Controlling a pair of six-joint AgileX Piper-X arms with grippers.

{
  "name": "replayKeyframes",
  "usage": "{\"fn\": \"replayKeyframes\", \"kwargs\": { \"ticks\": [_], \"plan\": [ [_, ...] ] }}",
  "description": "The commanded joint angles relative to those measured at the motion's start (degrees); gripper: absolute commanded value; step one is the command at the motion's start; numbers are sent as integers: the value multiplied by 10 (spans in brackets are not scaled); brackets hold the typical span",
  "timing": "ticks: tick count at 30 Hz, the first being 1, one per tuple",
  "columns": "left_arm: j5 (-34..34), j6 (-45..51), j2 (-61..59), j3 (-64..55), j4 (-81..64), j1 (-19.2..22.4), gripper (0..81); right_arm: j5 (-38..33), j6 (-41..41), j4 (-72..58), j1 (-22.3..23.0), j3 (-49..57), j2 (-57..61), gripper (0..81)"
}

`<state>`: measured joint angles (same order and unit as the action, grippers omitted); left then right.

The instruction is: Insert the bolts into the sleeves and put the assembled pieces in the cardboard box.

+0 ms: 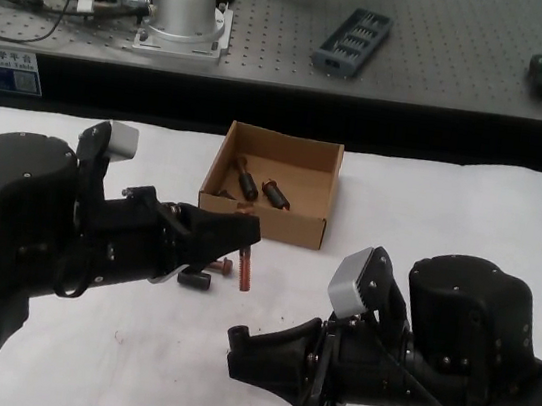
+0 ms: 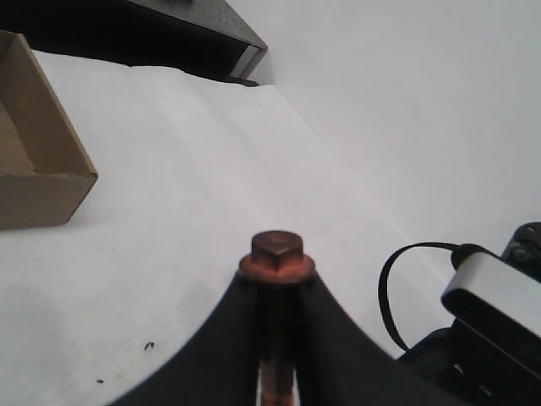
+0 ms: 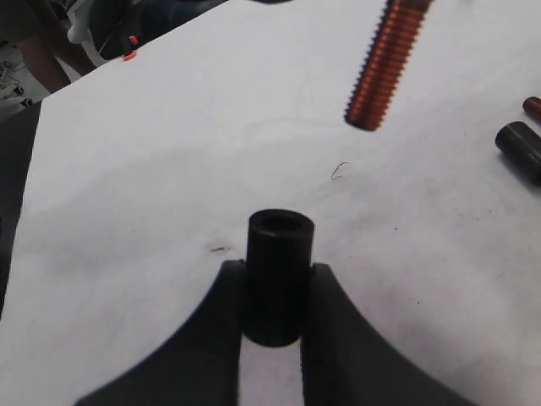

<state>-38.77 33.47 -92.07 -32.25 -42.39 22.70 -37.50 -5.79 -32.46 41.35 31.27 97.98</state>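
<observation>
The step in hand looks like the mating of one pair, bolt to sleeve, with nothing joined yet. The left pincer is pressed onto the shank of a copper bolt, whose hexagonal head sits just past its fingertips. In the high view the threaded end hangs free below that pincer. The right pincer pinches a black sleeve around its lower half, with the open bore standing clear beyond the fingertips.

From the right pincer the bolt's thread tip hangs ahead and off to one side, well apart from the sleeve's mouth and tilted against its axis. The next move therefore calls for alignment before any push: the tip must come over the bore and the two axes must agree, or the thread is likely to catch on the rim.

Both arms reach in low over the white table toward each other, the left from its own side with its pincer near the cardboard box, the right lower and nearer the camera. The box lies just beyond the left pincer and already holds assembled pieces. A spare sleeve and a spare bolt lie on the table just below the left pincer — work for afterwards
</observation>
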Motion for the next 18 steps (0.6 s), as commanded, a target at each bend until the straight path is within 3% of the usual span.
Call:
{"fn": "replayKeyframes", "kwargs": {
  "ticks": [1,18],
  "plan": [
    [-5,10,2,-3,-14,0,6,16,-7,-17,0,4,0,49],
    [13,26,2,-3,-14,18,6,35,-10,-30,0,4,0,49]
  ]
}}
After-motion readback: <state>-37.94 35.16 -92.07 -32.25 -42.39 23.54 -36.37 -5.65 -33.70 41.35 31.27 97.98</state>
